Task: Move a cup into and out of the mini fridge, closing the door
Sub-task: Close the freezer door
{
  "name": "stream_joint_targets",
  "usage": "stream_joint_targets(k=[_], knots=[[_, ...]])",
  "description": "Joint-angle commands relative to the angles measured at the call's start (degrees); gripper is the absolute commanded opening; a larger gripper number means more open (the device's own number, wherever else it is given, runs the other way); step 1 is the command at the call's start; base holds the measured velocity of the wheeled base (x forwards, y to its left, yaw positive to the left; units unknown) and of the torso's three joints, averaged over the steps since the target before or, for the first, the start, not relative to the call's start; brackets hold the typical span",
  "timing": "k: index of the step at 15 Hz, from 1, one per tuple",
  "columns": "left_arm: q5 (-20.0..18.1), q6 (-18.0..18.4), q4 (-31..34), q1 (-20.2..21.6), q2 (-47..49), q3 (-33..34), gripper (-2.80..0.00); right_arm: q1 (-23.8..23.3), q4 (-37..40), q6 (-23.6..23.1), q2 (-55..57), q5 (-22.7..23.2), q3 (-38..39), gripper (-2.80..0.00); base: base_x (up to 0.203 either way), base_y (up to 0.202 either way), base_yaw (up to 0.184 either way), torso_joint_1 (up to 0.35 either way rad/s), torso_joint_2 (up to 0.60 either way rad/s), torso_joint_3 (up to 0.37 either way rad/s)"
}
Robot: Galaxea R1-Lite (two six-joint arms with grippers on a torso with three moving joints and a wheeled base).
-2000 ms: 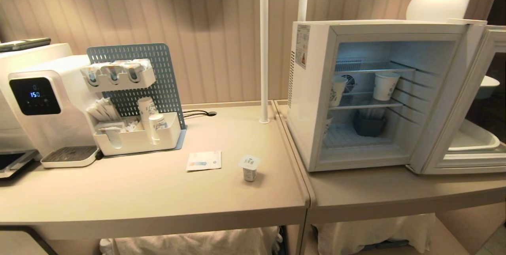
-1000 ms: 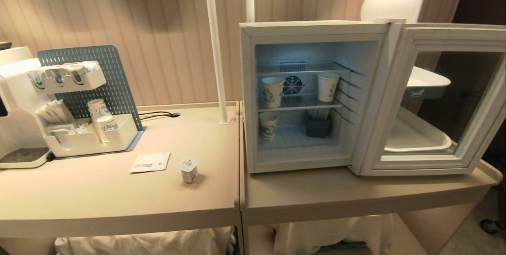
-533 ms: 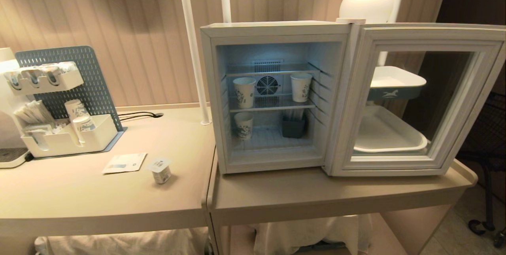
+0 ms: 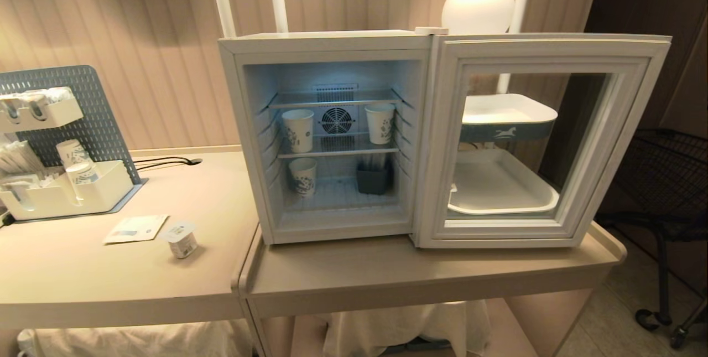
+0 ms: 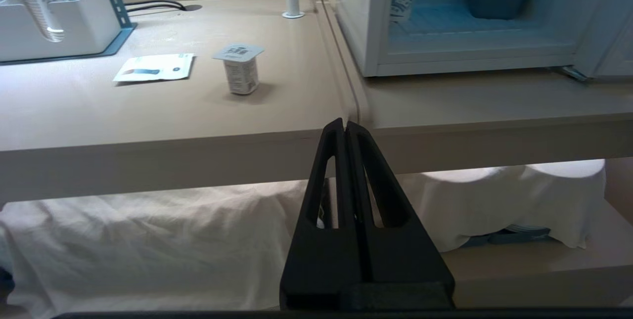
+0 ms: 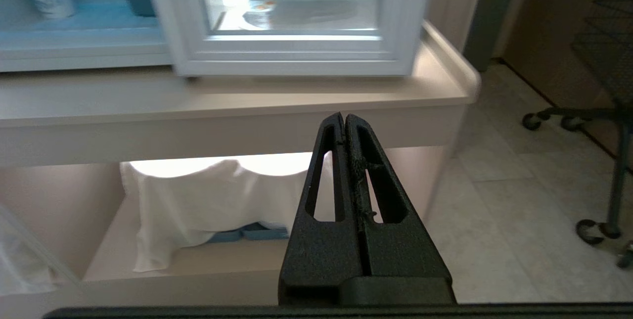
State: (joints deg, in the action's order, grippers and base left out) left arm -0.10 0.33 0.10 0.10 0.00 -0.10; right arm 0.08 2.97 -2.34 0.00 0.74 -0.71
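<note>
The small squat white yogurt-style cup (image 4: 181,239) w/ a flat foil lid is seen upright on the beige bench (image 4: 83,285), out in the open, just beside a flat white paper sachet (image 4: 136,228) and well apart from the fridge. The boxy white mini fridge (image 4: 326,135) is set on the adjoining bench section to the right, lit inside. Its door (image 4: 545,141), a pale frame around a glass window, is swung fully open to the right. On the middle wire shelf two taller white paper cups w/ blue print (image 4: 297,130) are stood; a third is placed on the fridge floor next to a dark grey bin (image 4: 372,179). A white organiser tray w/ a blue pegboard back (image 4: 61,146) is found at the far left, against the ribbed wall.

Neither arm is shown in the head view. The left gripper (image 5: 345,126) is held low in front of the bench edge, jaws pressed together, nothing between them. The right gripper (image 6: 344,118) is held likewise below the bench under the open door, jaws pressed together & empty
</note>
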Motion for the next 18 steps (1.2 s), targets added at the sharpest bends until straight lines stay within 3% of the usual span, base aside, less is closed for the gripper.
stream_joint_targets(k=[1,6,11,13,15,16,18], knots=[[0.01,0.02,-0.01,-0.01,0.00,0.01,-2.80,0.01,0.01,-0.03,0.09,0.05,0.00,-2.80,0.000,-0.198,-0.002,0.002,0.00,0.005],[0.01,-0.15,-0.27,-0.01,0.00,0.10,-2.80,0.01,-1.46,0.59,0.08,0.05,0.43,-2.80,0.000,-0.176,-0.010,0.001,0.00,0.003],[0.01,-0.23,-0.27,-0.01,0.00,0.10,-2.80,0.01,-2.16,2.88,-0.03,-1.01,-0.02,-2.80,0.000,-0.011,0.001,0.000,0.00,0.000],[0.01,-0.15,-0.27,-0.01,0.00,0.10,-2.80,0.01,-0.62,3.85,1.41,-1.91,-8.16,-2.80,0.000,0.000,0.000,0.000,0.00,0.000],[0.01,-0.24,-0.27,-0.01,0.00,0.10,-2.80,0.01,3.91,5.34,5.89,-3.05,-24.02,-2.80,0.000,0.000,0.000,0.000,0.00,0.000],[0.01,-0.24,-0.27,-0.01,0.00,0.10,-2.80,0.03,6.91,5.98,10.20,-4.64,-31.95,-2.80,0.000,0.000,0.000,0.000,0.00,0.000],[0.01,-0.24,-0.27,-0.01,0.00,0.10,-2.80,0.16,10.63,6.92,21.51,-9.64,-40.56,-2.80,0.000,0.000,0.000,0.000,0.00,0.000]])
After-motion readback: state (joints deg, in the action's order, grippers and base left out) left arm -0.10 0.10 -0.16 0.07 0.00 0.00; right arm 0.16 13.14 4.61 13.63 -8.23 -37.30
